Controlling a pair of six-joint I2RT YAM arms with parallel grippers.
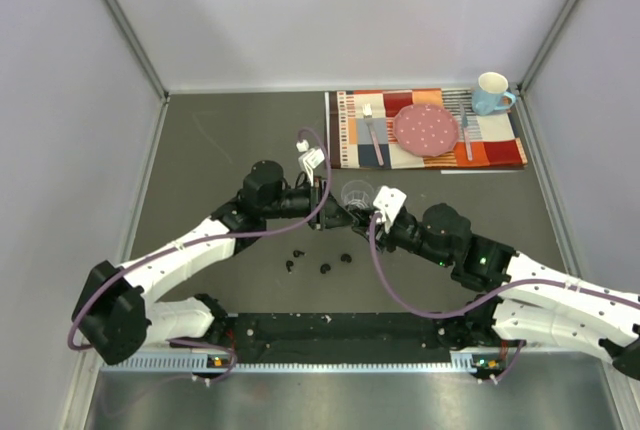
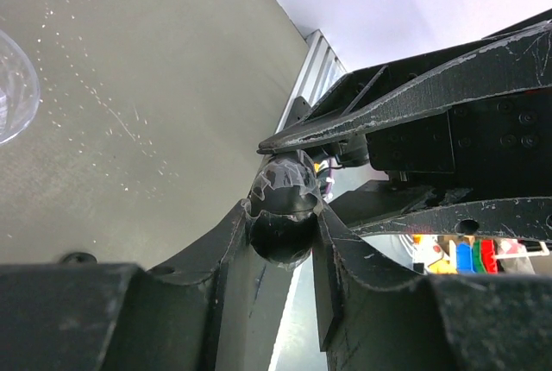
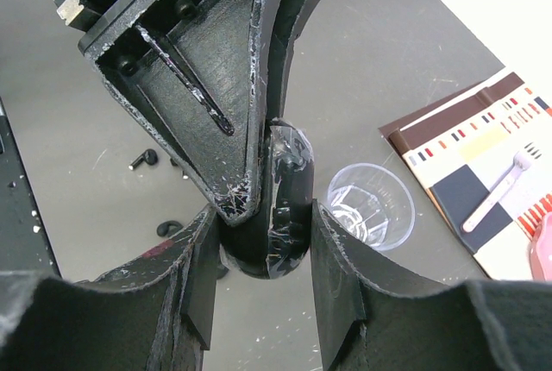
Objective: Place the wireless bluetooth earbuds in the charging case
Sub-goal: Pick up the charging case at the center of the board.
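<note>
the charging case [image 3: 289, 181] is glossy black plastic under a wrinkled clear film. the fingers [image 2: 216, 259] of the left gripper [image 2: 283, 213] are matt black plastic, scratched white along the edges, and the right gripper [image 3: 263, 216] looks the same. the earbuds [image 1: 325, 269] shine black. the cup [image 3: 371, 207] is thin clear plastic. the table [image 1: 230, 140] is matt grey, scuffed and speckled. the placemat [image 1: 500, 150] looks like woven cloth, the mug [image 1: 490, 93] smooth and glazed.
</note>
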